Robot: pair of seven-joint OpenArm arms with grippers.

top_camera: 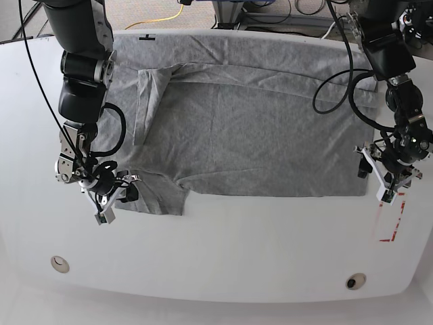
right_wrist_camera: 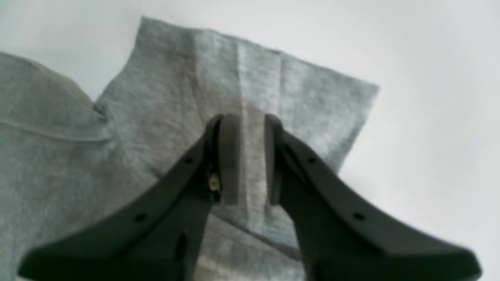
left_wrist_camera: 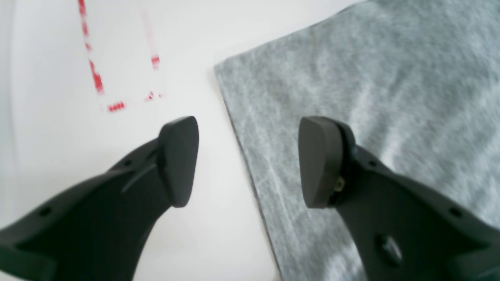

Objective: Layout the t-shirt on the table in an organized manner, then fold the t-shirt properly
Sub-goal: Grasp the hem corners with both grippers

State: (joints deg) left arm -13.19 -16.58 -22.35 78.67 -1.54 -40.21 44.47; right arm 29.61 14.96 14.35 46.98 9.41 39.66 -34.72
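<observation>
The heather-grey t-shirt [top_camera: 250,128] lies spread across the white table [top_camera: 223,257], plain face up, with its sleeves at the base view's left. My right gripper [right_wrist_camera: 246,121] is shut on a raised ridge of the t-shirt's sleeve [right_wrist_camera: 250,78]; in the base view it [top_camera: 125,189] sits at the near-left sleeve. My left gripper [left_wrist_camera: 248,128] hangs open over the shirt's straight edge [left_wrist_camera: 371,78], one finger above bare table, the other above fabric. In the base view it [top_camera: 379,177] is at the shirt's near-right corner.
A red tape rectangle [left_wrist_camera: 97,78] marks the table just beyond the left gripper, also seen at the right edge in the base view [top_camera: 391,227]. Two round grommets [top_camera: 59,263] [top_camera: 354,279] sit near the front edge. Cables trail behind the table's far edge.
</observation>
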